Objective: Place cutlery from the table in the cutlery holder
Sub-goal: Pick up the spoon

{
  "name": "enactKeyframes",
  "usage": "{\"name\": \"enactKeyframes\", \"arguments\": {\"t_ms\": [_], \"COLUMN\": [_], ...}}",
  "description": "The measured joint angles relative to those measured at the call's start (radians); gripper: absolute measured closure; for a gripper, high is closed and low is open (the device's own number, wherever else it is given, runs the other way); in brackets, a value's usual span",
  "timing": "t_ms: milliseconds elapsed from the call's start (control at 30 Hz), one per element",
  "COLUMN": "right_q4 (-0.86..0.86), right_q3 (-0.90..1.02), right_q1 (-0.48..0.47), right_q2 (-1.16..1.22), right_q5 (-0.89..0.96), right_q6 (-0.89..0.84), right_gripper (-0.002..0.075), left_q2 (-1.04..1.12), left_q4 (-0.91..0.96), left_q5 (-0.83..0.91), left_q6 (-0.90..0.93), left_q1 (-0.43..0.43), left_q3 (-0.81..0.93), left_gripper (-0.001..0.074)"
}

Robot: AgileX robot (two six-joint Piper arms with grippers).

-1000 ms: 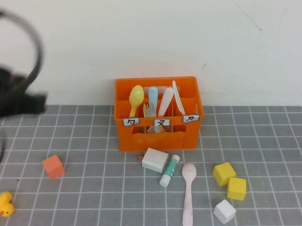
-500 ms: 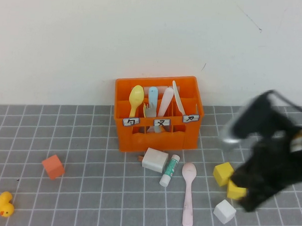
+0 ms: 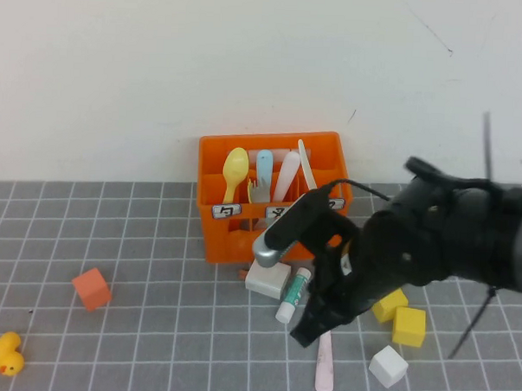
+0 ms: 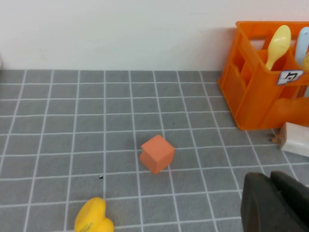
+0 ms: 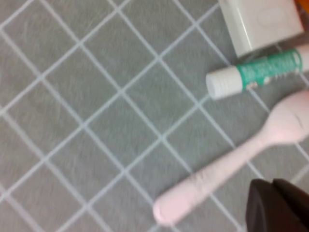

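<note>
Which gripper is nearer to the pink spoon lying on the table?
Right. The right gripper hovers directly over the pink spoon. The left gripper is far off, high above the table.

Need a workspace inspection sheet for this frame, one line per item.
Surface: grey tiled table.
Job's things: pink spoon flat on the tiles; orange cutlery holder at the wall, several pieces upright inside.
Clutter: white-and-green tube, white box, orange cube, two yellow cubes, white cube, yellow duck.
Grippers: right pincer over the spoon; left pincer high above the table.
Cables: black cable on the right arm.
Surroundings: white wall.
</note>
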Motion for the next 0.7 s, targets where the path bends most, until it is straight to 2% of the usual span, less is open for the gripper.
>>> {"name": "enactKeyframes", "arguments": {"t_ms": [167,233,400,467,700], "right_q4": [0.011,0.018,0.02,0.02,0.073], "right_q3": [-0.016,-0.035,-0.102,-0.123,-0.155], "right_q1": [-0.011,-0.031,-0.096,-0.107,-0.099], "right_q2": [0.095,0.137,0.225,0.243,0.304], "right_q5": [-0.056,-0.044,0.04,0.074,0.08], "right_q6": [0.041,0.101,0.273,0.292,0.311], "right_gripper": [0.0701,0.0637,0.0375,0.0327,0.0295], "left_q2": [0.0,0.0,0.0,0.0,0.0], "left_q4": [0.0,0.0,-0.002,-0.002,-0.004], "left_q5": [-0.036,-0.042,-0.047,-0.048,-0.052], "left_q6": [-0.008,-0.008,-0.008,-0.008,-0.008], "left_q1": [0.0,0.0,0.0,0.0,0.0], "left_q3": [0.002,0.004,0.008,0.008,0.008], "left_gripper": [0.0735,0.0735,0.0735,0.0735,0.0735]}}
